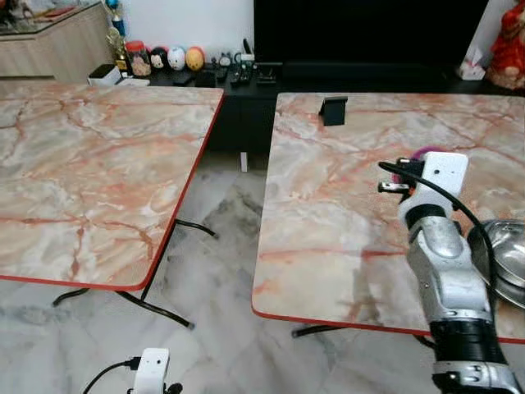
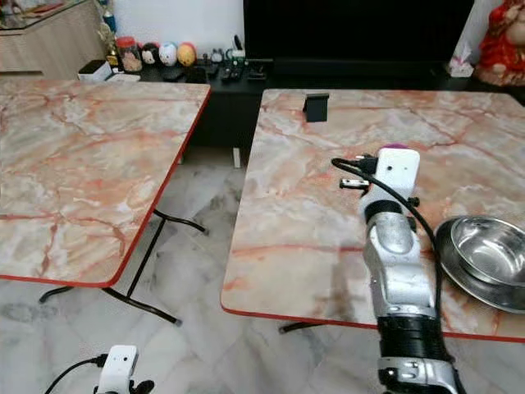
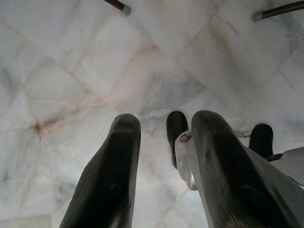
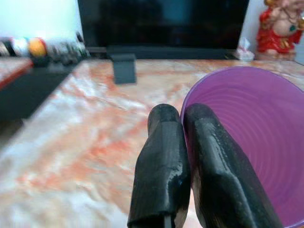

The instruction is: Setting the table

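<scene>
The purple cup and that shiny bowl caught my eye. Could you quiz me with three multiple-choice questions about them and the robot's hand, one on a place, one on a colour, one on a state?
1. Where does the metal bowl sit?
A. On the floor
B. On the right marble table, near its front right edge
C. On the left table

2. What colour is the cup at the right tool?
A. Purple
B. Green
C. White

3. How does the right tool hold the cup?
A. Open, hovering far above it
B. Shut on the cup's rim, one finger inside, one outside
C. Gripping the bowl instead

Answers:
1 B: the head views show the bowl on the right table beside the right arm.
2 A: the right wrist view shows a purple wall.
3 B: the fingers pinch the rim between them.
</scene>
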Controlling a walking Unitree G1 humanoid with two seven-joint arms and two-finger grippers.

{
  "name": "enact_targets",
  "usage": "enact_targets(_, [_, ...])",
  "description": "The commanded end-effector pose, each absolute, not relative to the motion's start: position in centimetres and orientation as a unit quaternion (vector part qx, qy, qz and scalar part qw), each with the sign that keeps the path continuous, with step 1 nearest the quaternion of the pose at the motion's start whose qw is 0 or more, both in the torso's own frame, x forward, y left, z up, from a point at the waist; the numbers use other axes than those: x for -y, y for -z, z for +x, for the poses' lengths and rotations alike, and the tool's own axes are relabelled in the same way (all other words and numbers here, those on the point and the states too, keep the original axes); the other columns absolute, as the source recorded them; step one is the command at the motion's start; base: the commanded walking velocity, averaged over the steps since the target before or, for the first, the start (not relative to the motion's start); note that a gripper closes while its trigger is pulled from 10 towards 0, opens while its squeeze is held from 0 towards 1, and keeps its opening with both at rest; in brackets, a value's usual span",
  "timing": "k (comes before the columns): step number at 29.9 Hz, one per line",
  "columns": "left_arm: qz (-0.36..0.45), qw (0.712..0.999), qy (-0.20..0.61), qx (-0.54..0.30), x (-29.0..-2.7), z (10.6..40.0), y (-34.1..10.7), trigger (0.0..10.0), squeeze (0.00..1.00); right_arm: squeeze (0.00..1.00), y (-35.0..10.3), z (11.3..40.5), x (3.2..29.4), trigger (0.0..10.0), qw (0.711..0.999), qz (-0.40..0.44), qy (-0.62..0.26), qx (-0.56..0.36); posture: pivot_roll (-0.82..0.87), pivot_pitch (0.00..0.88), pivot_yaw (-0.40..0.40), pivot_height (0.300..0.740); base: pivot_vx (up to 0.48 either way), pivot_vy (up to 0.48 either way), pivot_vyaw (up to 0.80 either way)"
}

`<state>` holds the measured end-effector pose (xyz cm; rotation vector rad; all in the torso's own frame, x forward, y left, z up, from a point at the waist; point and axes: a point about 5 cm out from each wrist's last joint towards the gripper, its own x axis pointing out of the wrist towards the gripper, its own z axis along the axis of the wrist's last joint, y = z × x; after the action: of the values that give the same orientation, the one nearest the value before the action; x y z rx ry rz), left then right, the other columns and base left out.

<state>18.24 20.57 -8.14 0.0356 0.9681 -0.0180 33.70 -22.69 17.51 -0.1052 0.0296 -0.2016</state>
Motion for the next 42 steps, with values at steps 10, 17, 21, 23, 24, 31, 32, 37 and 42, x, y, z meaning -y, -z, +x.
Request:
enact_targets(10, [0.02, 0.879, 0.014, -0.476, -20.8, 18.0, 8.2, 10.0, 0.0, 0.0, -15.8, 33.0, 24.7, 10.0, 0.987, -0.074, 0.086, -0.112, -0.06, 0.0, 0.029, 0.736, 0.0, 0.0, 0.0])
enact_targets(17, [0.027, 0.878, 0.01, -0.478, -21.2, 18.0, 8.2, 10.0, 0.0, 0.0, -15.6, 33.5, 24.1, 10.0, 0.987, -0.076, 0.04, -0.137, -0.05, 0.0, 0.032, 0.736, 0.0, 0.0, 0.0])
enact_targets(21, [0.026, 0.878, 0.009, -0.479, -21.2, 18.0, 8.2, 10.0, 0.0, 0.0, -14.9, 33.5, 24.7, 10.0, 0.984, -0.071, 0.049, -0.158, -0.05, 0.0, 0.031, 0.736, 0.0, 0.0, 0.0])
enact_targets(23, [0.026, 0.878, 0.009, -0.479, -21.2, 18.0, 8.2, 10.0, 0.0, 0.0, -14.8, 33.5, 25.1, 10.0, 0.982, -0.074, 0.055, -0.163, -0.05, 0.0, 0.031, 0.736, 0.0, 0.0, 0.0])
enact_targets(24, [0.026, 0.878, 0.01, -0.479, -21.1, 17.9, 8.2, 10.0, 0.0, 0.0, -14.7, 33.4, 25.4, 10.0, 0.982, -0.073, 0.062, -0.164, -0.05, 0.0, 0.034, 0.736, 0.0, 0.0, 0.0])
enact_targets(31, [0.026, 0.877, 0.011, -0.479, -21.2, 17.9, 8.2, 10.0, 0.0, 0.0, -14.5, 33.2, 26.1, 10.0, 0.98, -0.071, 0.069, -0.174, -0.05, 0.0, 0.034, 0.736, 0.0, 0.0, 0.0])
enact_targets(32, [0.026, 0.877, 0.011, -0.479, -21.2, 17.9, 8.2, 10.0, 0.0, 0.0, -14.5, 33.2, 26.1, 10.0, 0.98, -0.071, 0.069, -0.174, -0.05, 0.0, 0.034, 0.736, 0.0, 0.0, 0.0])
enact_targets(37, [0.026, 0.877, 0.011, -0.48, -21.2, 17.8, 8.2, 10.0, 0.0, 0.0, -14.4, 33.5, 26.0, 10.0, 0.98, -0.066, 0.07, -0.174, -0.05, 0.0, 0.035, 0.736, 0.0, 0.0, 0.0])
enact_targets(42, [0.026, 0.877, 0.01, -0.48, -21.3, 17.8, 8.3, 10.0, 0.0, 0.0, -14.2, 33.7, 25.5, 10.0, 0.98, -0.064, 0.06, -0.177, -0.05, 0.0, 0.032, 0.736, 0.0, 0.0, 0.0])
